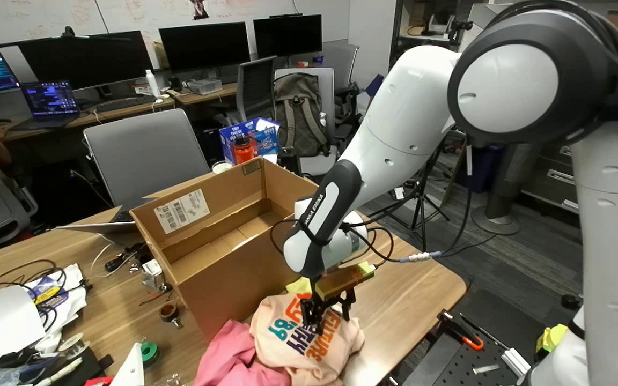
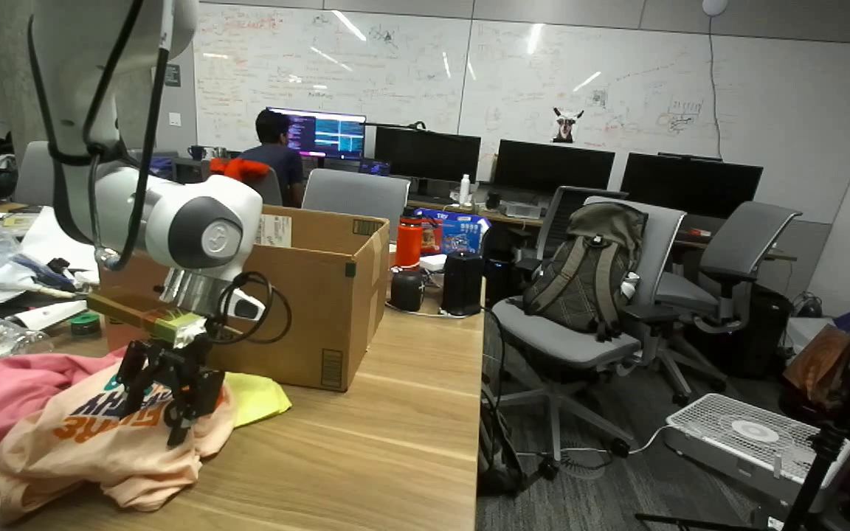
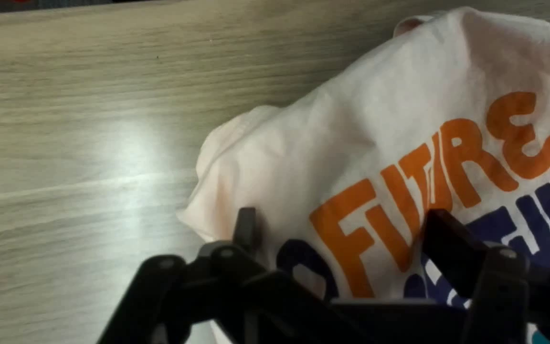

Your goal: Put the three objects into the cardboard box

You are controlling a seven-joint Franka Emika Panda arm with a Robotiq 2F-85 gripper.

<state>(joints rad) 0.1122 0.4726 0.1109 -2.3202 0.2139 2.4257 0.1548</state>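
Peach cloth [image 2: 108,446] near tabletop [image 1: 395,316] edge: likely light, limp, robust — take a raised fold. Pincer [image 3: 339,230] over it — jaws spread, nothing gripped.

- The worktop [image 2: 373,450] is pale brown wood with a streaky grain, a bare stretch of it shining a little.
- A big cardboard box [image 1: 228,281] stands on it, open at the top.
- Just beside the box lies a crumpled peach cloth [image 2: 100,464] with coloured lettering.
- A pink cloth [image 1: 234,354] is bunched up against that one.
- A yellow cloth [image 2: 259,398] pokes out from under the peach one.
- Farther along: a green roll [image 1: 149,353], white paper [image 1: 0,316], a clear bottle [image 2: 8,338] on its side.
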